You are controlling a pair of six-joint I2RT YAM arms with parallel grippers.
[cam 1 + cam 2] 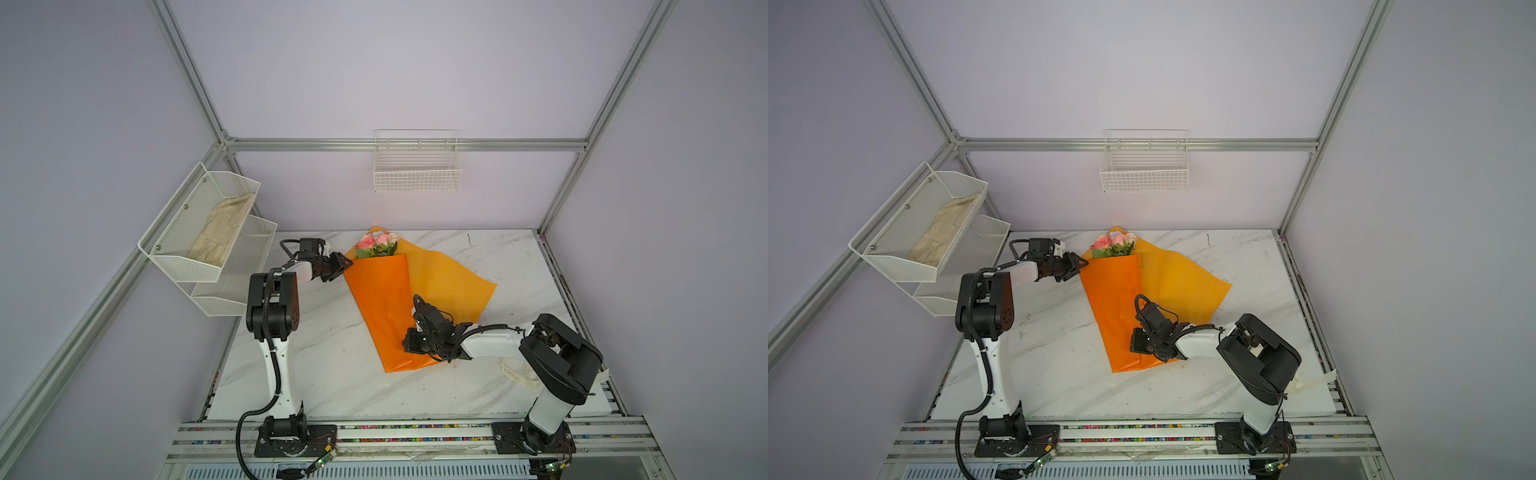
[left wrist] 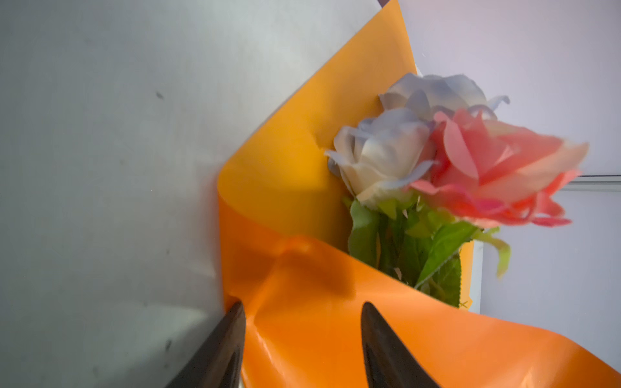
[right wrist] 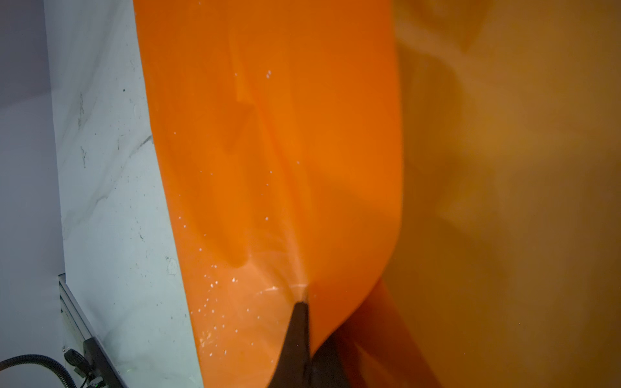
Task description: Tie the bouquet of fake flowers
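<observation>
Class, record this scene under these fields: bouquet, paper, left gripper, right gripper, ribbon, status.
bouquet: lying on the table, roses at the far end
paper: orange; left flap folded over, right flap spread open
left gripper: open, at the paper's edge beside the roses
right gripper: shut on the paper's lower end
ribbon: loose on the table under the right arm
status: bouquet not yet tied

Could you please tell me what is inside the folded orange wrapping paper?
Pink and white roses and green leaves stick out of the orange wrapping paper at its far end. Whatever lies lower down is covered by the fold and cannot be seen.
</observation>
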